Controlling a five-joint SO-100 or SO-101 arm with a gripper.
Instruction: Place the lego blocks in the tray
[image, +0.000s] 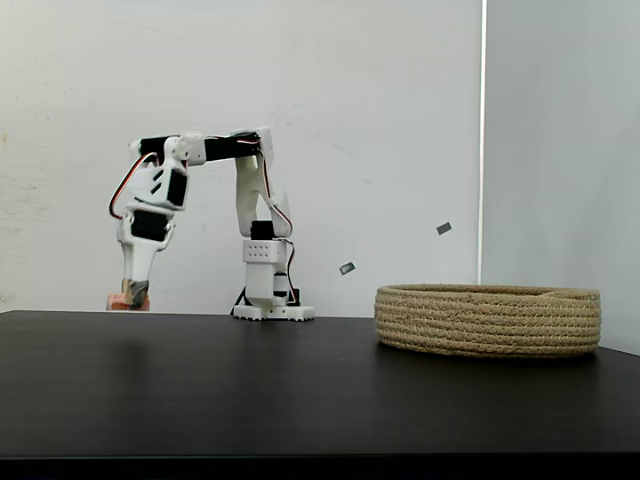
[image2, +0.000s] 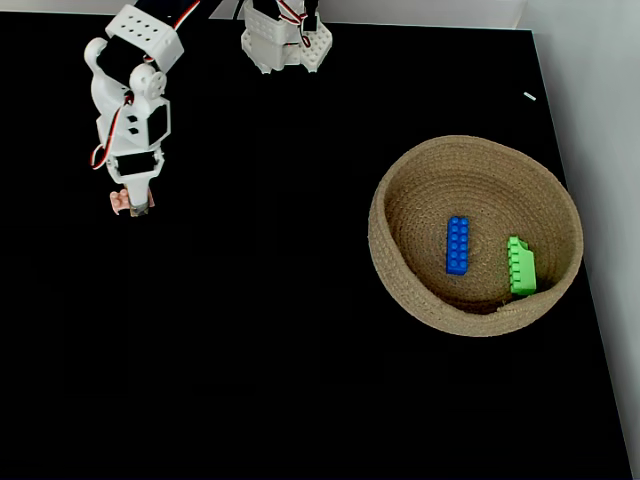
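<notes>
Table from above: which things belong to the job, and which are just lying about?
Job: pink brick at the end effector; blue brick and green brick, both in the tray.

Lying about: two small grey marks on the wall.

The tan rope tray (image2: 400, 200) is sitting at the right of my table, holding the long blue brick (image2: 457, 245) flat near its middle and the green brick (image2: 520, 266) tilting against its right wall. The pale pink brick (image2: 121, 203) is held in my gripper at far left.
</notes>
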